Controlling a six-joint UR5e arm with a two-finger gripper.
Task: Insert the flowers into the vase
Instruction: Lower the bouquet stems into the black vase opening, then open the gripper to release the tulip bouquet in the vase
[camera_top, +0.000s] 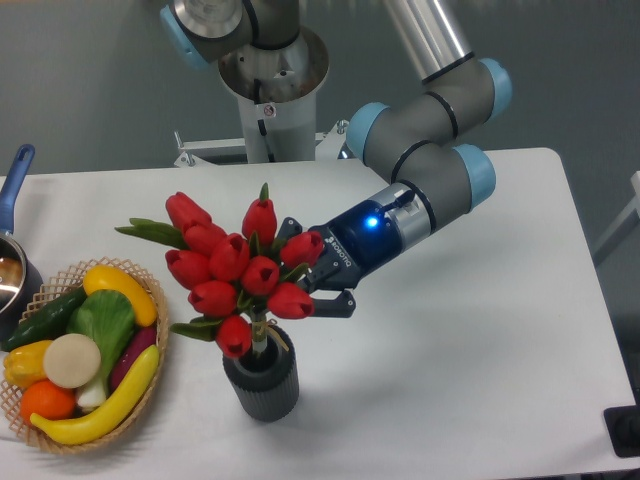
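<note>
The flowers stand with their stems down in the mouth of the vase, red buds fanned out wider than the ribbed grey cylinder. The gripper reaches in from the right, jaws pinching the bunch just under the blooms. The vase sits near the front of the white table, and a basket of toy vegetables lies to its left.

The arm reaches down from upper right, its wrist angled toward lower left, a blue light glowing on it. The gripper points left and slightly down; its fingers seem closed, though partly hidden.
</note>
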